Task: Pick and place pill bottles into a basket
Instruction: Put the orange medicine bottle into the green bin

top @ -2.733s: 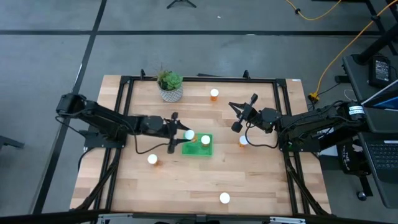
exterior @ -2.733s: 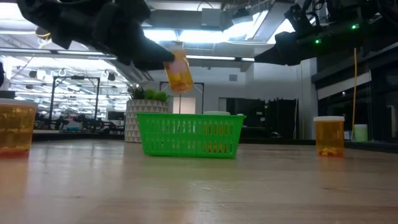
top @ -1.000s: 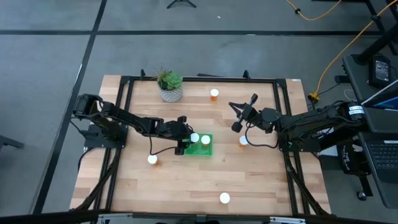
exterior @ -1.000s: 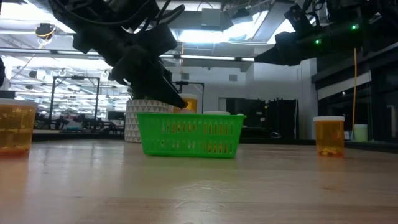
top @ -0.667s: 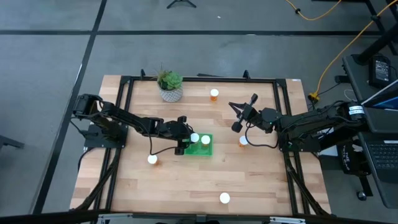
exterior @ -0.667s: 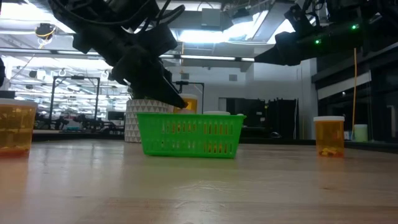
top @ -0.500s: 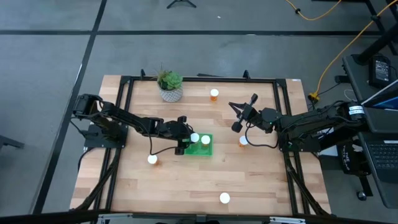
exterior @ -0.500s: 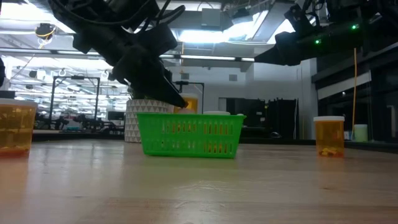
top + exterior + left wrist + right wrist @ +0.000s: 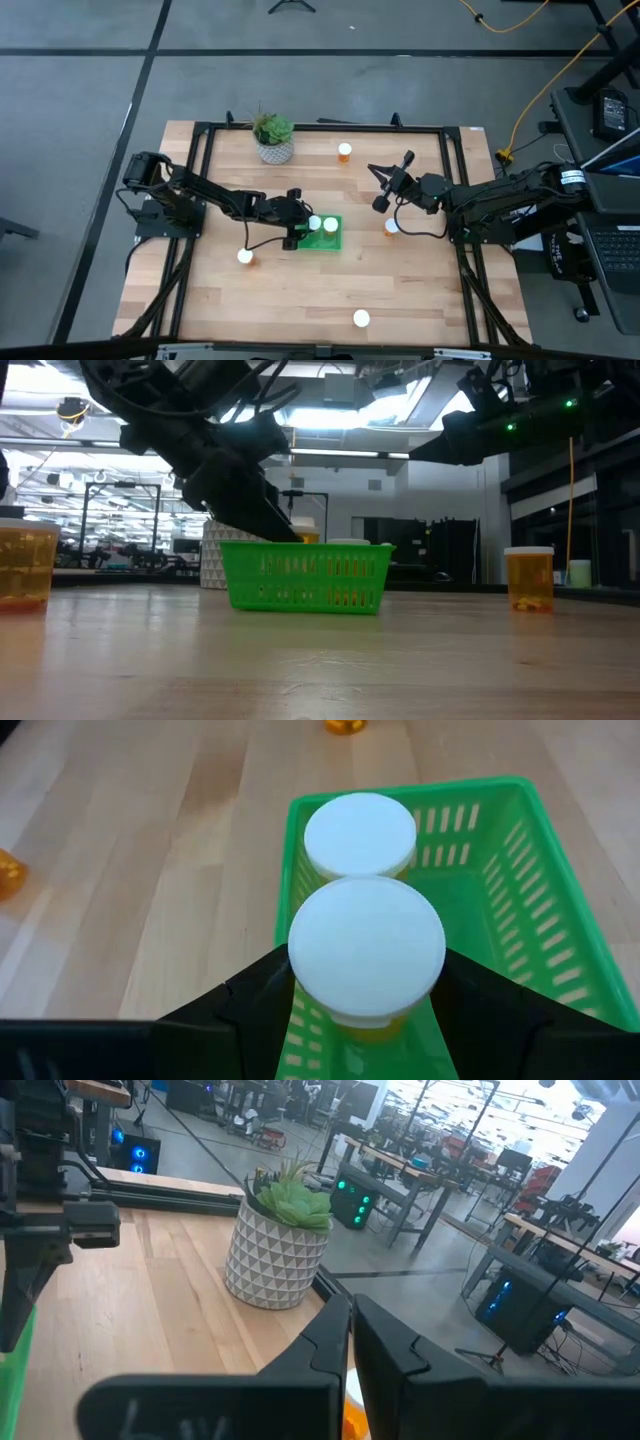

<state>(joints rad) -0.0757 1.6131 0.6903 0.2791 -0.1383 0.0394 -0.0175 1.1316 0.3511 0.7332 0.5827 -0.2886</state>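
Observation:
The green basket [image 9: 324, 236] stands mid-table and holds one pill bottle [image 9: 360, 833] upright by its far wall. My left gripper [image 9: 303, 226] reaches in over the basket's left rim [image 9: 285, 920], shut on a second white-capped pill bottle [image 9: 366, 948]; in the low view this bottle [image 9: 306, 537] just shows above the rim. Several more bottles stand upright on the table [image 9: 344, 151] [image 9: 392, 227] [image 9: 245, 257]. My right gripper [image 9: 385, 186] hangs shut and holding nothing, above the table to the right of the basket. My left gripper pinches the pill bottle between its two fingers [image 9: 262, 992], on the orange body just under the white cap [image 9: 372, 1020]; the cap hides the exact place. The fingers slant down from the table's left. The bottle stands upright, its lower part inside the basket.
A potted plant [image 9: 273, 137] stands at the far edge, left of centre. One more bottle [image 9: 361, 319] stands near the front edge. Bare wood lies in front of the basket and at the front left. The black frame rails [image 9: 200, 150] run along the table's sides.
My left gripper has sunk a little with the pill bottle, which now shows less above the basket's rim in the low view. The bottle has turned upright and stayed held.

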